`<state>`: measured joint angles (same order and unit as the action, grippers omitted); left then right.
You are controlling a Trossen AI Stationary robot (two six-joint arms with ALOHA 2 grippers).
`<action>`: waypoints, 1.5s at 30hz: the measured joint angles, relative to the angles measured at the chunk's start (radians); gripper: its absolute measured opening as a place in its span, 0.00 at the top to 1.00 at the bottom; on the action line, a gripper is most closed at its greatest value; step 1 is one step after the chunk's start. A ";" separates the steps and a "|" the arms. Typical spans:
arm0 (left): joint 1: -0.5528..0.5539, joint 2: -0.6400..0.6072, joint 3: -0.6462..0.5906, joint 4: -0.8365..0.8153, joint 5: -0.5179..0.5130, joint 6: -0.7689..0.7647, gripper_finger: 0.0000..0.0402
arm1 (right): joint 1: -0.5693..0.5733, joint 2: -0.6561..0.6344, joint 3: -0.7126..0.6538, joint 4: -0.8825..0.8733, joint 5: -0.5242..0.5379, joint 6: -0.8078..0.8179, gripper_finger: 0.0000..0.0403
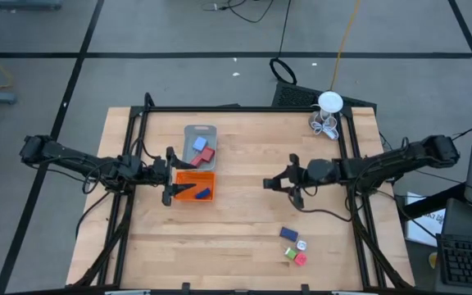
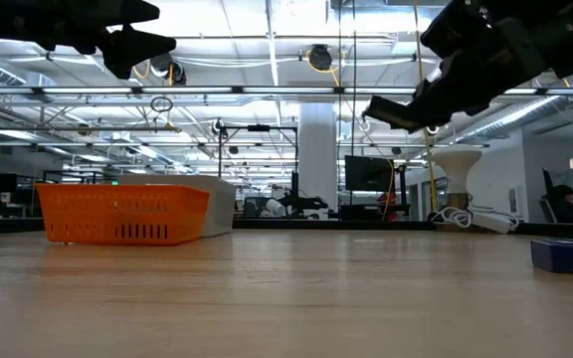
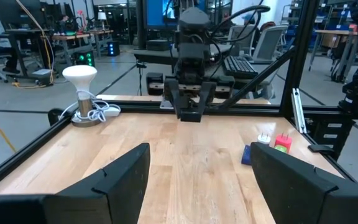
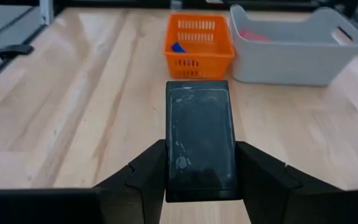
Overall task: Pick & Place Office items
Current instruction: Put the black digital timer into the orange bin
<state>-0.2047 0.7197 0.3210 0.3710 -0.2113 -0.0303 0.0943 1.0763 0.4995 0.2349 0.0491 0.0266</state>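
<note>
My right gripper hangs over the middle of the table, shut on a flat black block. My left gripper stands open and holds nothing, just beside the orange tray. That tray holds a blue piece. Behind it, the grey tray holds a blue piece and red ones. Near the table's front right lie a blue piece, a white one, a green one and a pink one. My right gripper pinches the black block by its two long sides between its two fingers, at the block's near end. The fingers come from the table's right, slanting a little downward, and lie along the block. It juts out ahead of them, clear above the table.
A white round lamp-like thing with wire loops stands at the far right corner. Black frame rails run along the table's sides. Bare wood lies between the trays and the loose pieces.
</note>
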 joint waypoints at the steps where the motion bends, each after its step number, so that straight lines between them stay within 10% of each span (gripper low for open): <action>1: 0.000 0.000 0.000 0.000 0.000 0.000 0.32 | -0.005 0.000 0.000 0.008 -0.007 -0.008 0.61; 18: 0.000 0.218 0.001 0.325 0.004 0.046 0.32 | -0.032 0.014 -0.156 0.550 -0.211 -0.009 0.61; 33: 0.002 0.401 0.003 0.649 -0.032 -0.104 0.32 | -0.035 0.014 -0.215 0.614 -0.211 0.021 0.60; 45: 0.041 0.655 0.153 0.624 -0.153 -0.672 0.32 | -0.034 0.014 -0.215 0.579 -0.137 -0.004 0.61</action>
<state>-0.1641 1.3749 0.4736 0.9954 -0.3648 -0.7027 0.0598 1.0901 0.2844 0.8137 -0.0880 0.0226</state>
